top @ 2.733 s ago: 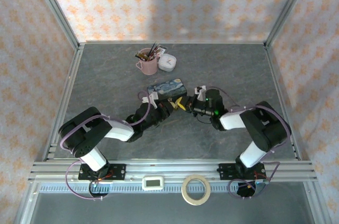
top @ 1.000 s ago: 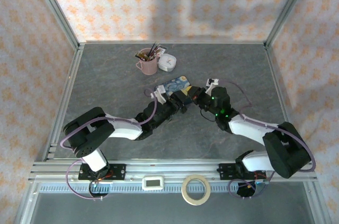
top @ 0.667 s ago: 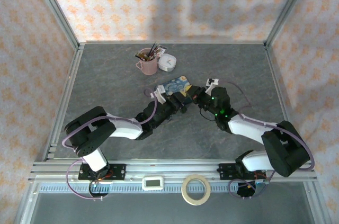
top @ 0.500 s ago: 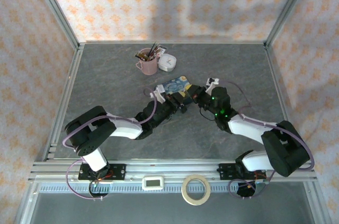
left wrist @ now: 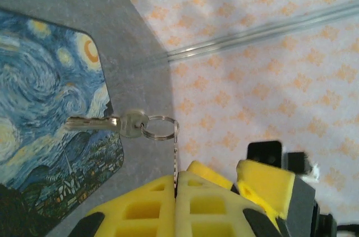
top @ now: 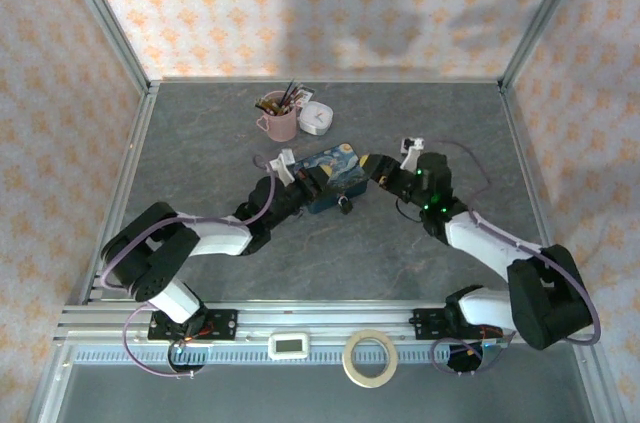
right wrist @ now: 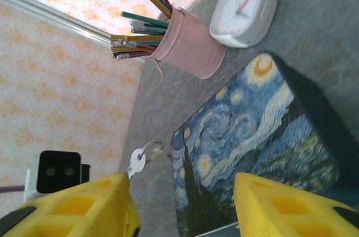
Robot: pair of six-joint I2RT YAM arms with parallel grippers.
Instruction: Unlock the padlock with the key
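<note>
My left gripper (left wrist: 176, 184) is shut on a thin silvery key (left wrist: 176, 158) seen edge-on. From it a ring (left wrist: 159, 128) carries a second key (left wrist: 92, 123) that sticks out over the blue Starry Night tin (left wrist: 39, 119). In the top view the left gripper (top: 305, 186) sits at the tin's left end. My right gripper (right wrist: 182, 192) is open, its yellow fingers wide apart, with the tin (right wrist: 252, 136) and the key bunch (right wrist: 137, 159) in front of it. A small dark thing, apparently the padlock (top: 345, 205), hangs on the tin's near side, apart from both grippers.
A pink mug (right wrist: 188, 46) of brushes and a white clock (right wrist: 244, 7) stand behind the tin (top: 335, 165). Patterned walls with metal rails close in the grey table (top: 200, 143). A tape roll (top: 371, 357) and a small white device (top: 290, 345) lie on the front rail.
The right gripper has opened and drawn back to the right. The left gripper has shut and risen with the keys. The small dark thing still hangs on the tin.
</note>
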